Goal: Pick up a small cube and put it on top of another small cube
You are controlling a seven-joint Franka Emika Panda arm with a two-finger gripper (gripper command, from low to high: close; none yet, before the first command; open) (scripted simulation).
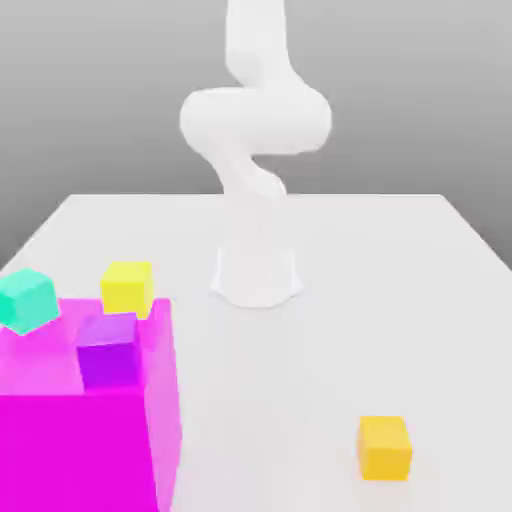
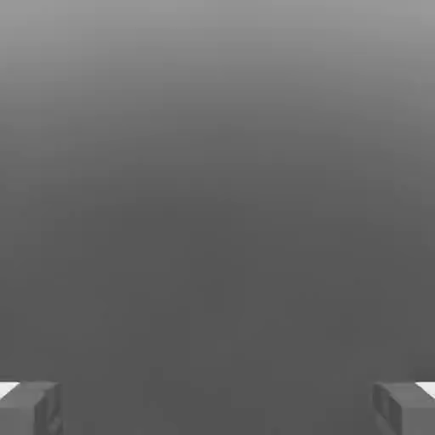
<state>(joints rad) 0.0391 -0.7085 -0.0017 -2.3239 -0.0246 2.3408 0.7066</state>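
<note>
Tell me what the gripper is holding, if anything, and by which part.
Nothing is held: the gripper stands open, with empty space between its fingers.

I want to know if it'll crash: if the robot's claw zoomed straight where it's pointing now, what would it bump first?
Probably nothing: the way ahead of the open claw looks free, just plain grey, though how deep that grey goes is unclear.

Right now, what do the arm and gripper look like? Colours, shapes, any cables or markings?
Arm: plain white, smooth rounded segments with bulging joints, on a white flared base. I can make out no cables, logos or markings on it. Gripper: two separate jaws, blocky and angular, dark grey in the hand view, with a small white patch beside each.
</note>
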